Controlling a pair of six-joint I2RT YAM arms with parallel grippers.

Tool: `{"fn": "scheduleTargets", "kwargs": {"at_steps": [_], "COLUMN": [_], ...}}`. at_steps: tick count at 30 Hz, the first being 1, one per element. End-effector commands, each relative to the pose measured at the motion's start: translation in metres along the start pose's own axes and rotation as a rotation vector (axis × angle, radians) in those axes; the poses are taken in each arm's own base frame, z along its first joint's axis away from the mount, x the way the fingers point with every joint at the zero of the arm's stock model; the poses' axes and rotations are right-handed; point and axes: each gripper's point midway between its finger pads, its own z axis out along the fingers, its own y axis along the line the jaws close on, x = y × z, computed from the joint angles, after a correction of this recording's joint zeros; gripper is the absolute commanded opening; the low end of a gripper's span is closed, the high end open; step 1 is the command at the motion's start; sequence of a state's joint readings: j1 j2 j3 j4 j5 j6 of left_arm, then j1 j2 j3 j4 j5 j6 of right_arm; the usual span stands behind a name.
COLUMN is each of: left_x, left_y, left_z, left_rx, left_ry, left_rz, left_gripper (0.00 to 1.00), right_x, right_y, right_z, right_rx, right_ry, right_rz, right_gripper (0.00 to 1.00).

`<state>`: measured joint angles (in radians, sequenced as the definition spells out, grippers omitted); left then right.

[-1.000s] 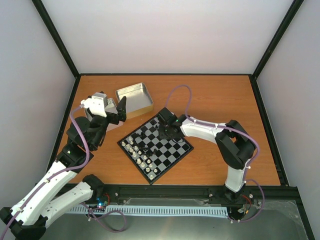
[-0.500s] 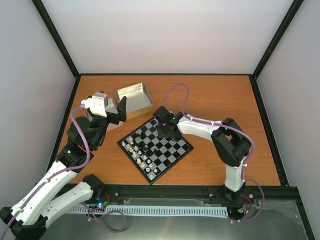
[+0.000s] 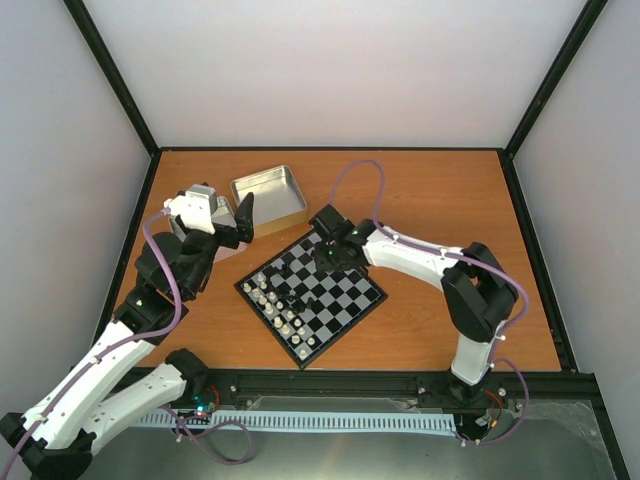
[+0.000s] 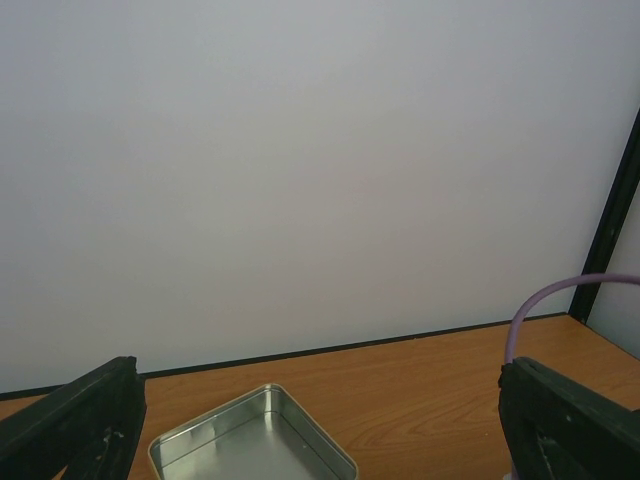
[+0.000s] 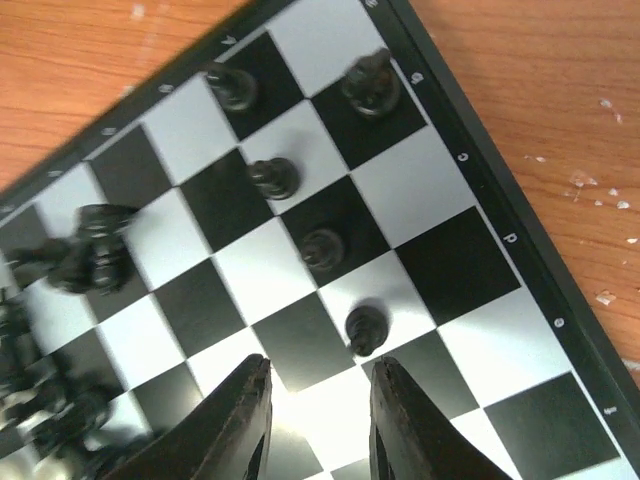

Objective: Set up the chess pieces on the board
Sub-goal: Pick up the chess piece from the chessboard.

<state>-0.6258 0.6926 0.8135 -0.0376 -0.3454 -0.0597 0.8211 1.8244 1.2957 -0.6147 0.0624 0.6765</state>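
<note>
Chess pieces [image 5: 323, 248] stand on the board [image 5: 470, 265] under the right gripper [image 5: 320, 380], jaws parted.

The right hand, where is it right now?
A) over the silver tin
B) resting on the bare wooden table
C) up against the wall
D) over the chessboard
D: in its wrist view the right hand hangs open and empty over the checked squares of the board, with black chess pieces standing just past its fingertips.

A lab test cell: white panels [image 3: 330, 70], black framing [image 3: 114, 80], wooden tabletop [image 3: 440, 190].
</note>
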Motion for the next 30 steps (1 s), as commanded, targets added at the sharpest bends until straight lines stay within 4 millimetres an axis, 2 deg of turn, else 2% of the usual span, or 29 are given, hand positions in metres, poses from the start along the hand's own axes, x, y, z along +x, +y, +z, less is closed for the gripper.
{"fn": "scheduleTargets", "kwargs": {"at_steps": [1, 10, 13, 17, 20, 30], "left_x": [-0.011, -0.013, -0.015, -0.016, -0.018, -0.018], "left_y": [0.0, 0.004, 0.009, 0.017, 0.021, 0.022], "left_z": [-0.002, -0.005, -0.007, -0.01, -0.012, -0.013], "left_rx": [-0.001, -0.02, -0.044, -0.084, -0.105, -0.109], "left_ry": [-0.039, -0.051, -0.059, -0.072, -0.08, -0.084], "left_rz": [0.008, -0.005, -0.014, -0.028, -0.035, -0.034], "left_gripper": [0.98, 0.98, 0.98, 0.98, 0.97, 0.98], "right_x": [0.008, 0.063, 0.079, 0.093, 0.099, 0.107], "right_y": [0.019, 0.071, 0.084, 0.086, 0.08, 0.079], "right_z": [-0.031, -0.033, -0.03, -0.023, -0.016, -0.003], "right_rx": [-0.073, -0.161, -0.185, -0.172, -0.143, -0.136], "right_ry": [-0.013, 0.067, 0.102, 0.14, 0.162, 0.198], "right_rz": [-0.041, -0.194, -0.25, -0.288, -0.298, -0.305], "right_gripper": [0.29, 0.3, 0.26, 0.23, 0.23, 0.22]}}
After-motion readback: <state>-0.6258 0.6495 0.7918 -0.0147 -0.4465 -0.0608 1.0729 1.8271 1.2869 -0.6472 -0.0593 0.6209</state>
